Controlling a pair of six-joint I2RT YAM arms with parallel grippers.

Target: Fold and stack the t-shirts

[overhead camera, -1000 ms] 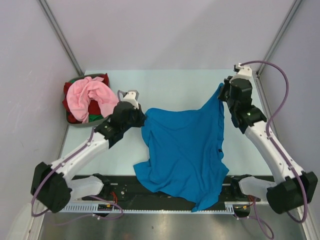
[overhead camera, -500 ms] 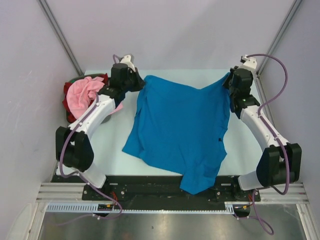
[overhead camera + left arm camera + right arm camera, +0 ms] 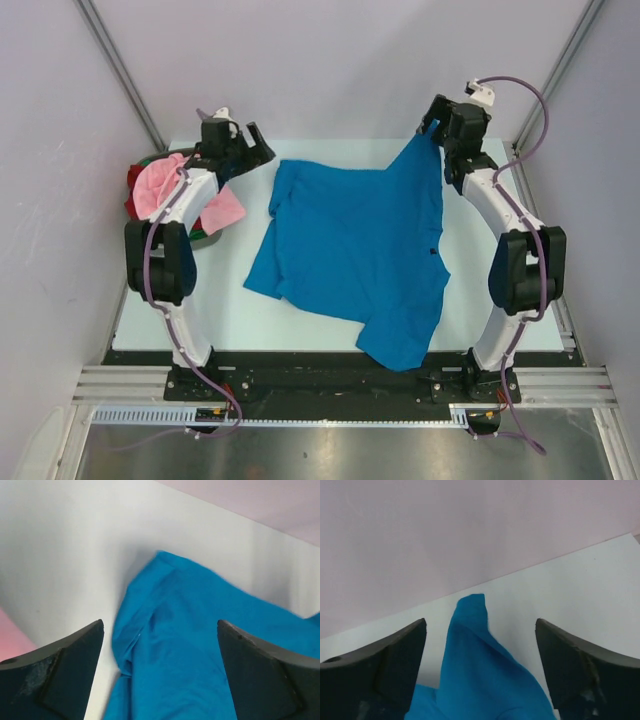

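The bright blue t-shirt (image 3: 355, 245) lies spread over the middle of the table, its hem hanging past the near edge. My left gripper (image 3: 258, 146) hovers at the far left by the shirt's corner, open, with blue cloth (image 3: 190, 645) below and between its fingers. My right gripper (image 3: 432, 118) is at the far right, open, and a raised peak of the blue shirt (image 3: 470, 645) stands between its spread fingers without touching them. The pink t-shirt (image 3: 160, 185) and the red one (image 3: 132, 205) are bunched in the basket.
The dark grey basket (image 3: 205, 238) sits at the table's far left corner, under my left arm, with pink cloth spilling over its rim. The enclosure's back wall (image 3: 470, 530) stands close behind both grippers. Bare table (image 3: 200, 300) shows on either side of the shirt.
Both arms carried the blue shirt's corners to the far edge, spreading it flat. Both grippers then opened and let go of the cloth.
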